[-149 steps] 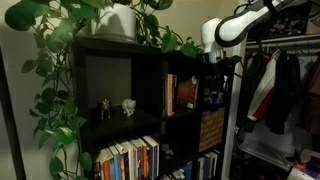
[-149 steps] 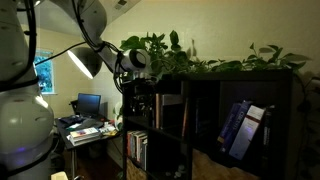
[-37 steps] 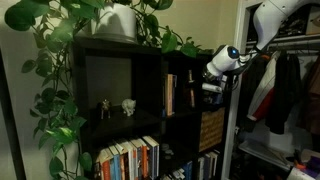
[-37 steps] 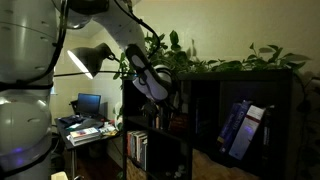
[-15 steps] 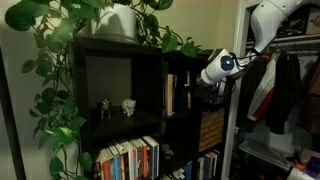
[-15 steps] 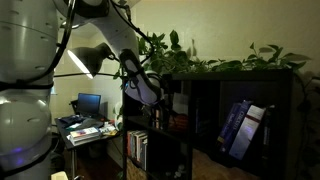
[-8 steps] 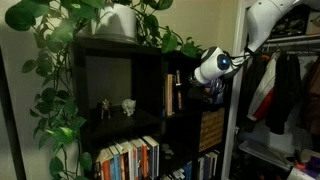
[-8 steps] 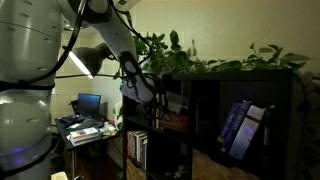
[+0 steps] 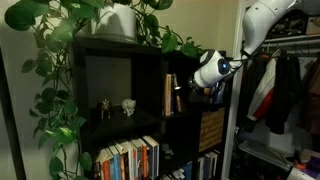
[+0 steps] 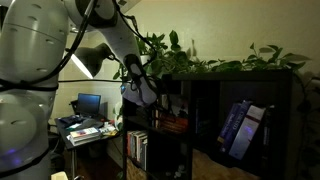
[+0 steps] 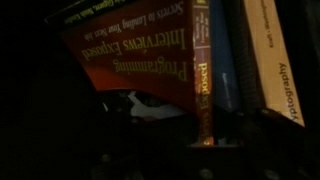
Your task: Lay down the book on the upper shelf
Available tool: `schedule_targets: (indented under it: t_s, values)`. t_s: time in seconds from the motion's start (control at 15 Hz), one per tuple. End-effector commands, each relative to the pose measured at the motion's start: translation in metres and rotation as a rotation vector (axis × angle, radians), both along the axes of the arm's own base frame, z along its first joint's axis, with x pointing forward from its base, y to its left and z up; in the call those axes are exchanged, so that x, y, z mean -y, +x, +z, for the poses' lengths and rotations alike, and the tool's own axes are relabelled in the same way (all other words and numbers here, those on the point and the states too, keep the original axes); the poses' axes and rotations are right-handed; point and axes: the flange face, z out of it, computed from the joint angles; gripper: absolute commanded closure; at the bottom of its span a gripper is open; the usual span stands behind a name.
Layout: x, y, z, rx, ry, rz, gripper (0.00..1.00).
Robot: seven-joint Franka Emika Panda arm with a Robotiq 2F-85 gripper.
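Close at the mouth of the upper shelf (image 9: 186, 56), the tool (image 9: 190, 88) faces the leaning book (image 11: 140, 55).
Its jaws are lost in shadow: wide or narrow cannot be told. Tipping should go slowly, away from the upright spines (image 11: 265, 60) on its right in the wrist view. Farther in, floor and back are too dark to read.

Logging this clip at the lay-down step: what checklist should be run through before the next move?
1. The orange-red book lies flat: not ok; its spine runs alongside the blue-spined book.
2. The hand is at the black wooden upper shelf compartment: ok.
3. The hand grips the book: cannot tell.
4. The cream-spined book stands undisturbed: ok.
5. Room beside the cover: cannot tell, too dark.
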Motion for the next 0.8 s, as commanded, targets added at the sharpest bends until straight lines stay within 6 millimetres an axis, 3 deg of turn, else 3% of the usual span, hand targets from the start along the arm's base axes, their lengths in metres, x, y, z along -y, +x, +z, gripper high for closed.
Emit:
schedule_targets:
  t_s: [0.0,0.27,0.73]
  values:
    - [0.010,0.004,-0.018,0.023,-0.031,0.003,0.97]
    - [0.020,0.004,-0.035,0.048,-0.095,0.029,0.98]
    - [0.042,0.006,-0.039,0.117,-0.208,0.037,1.00]
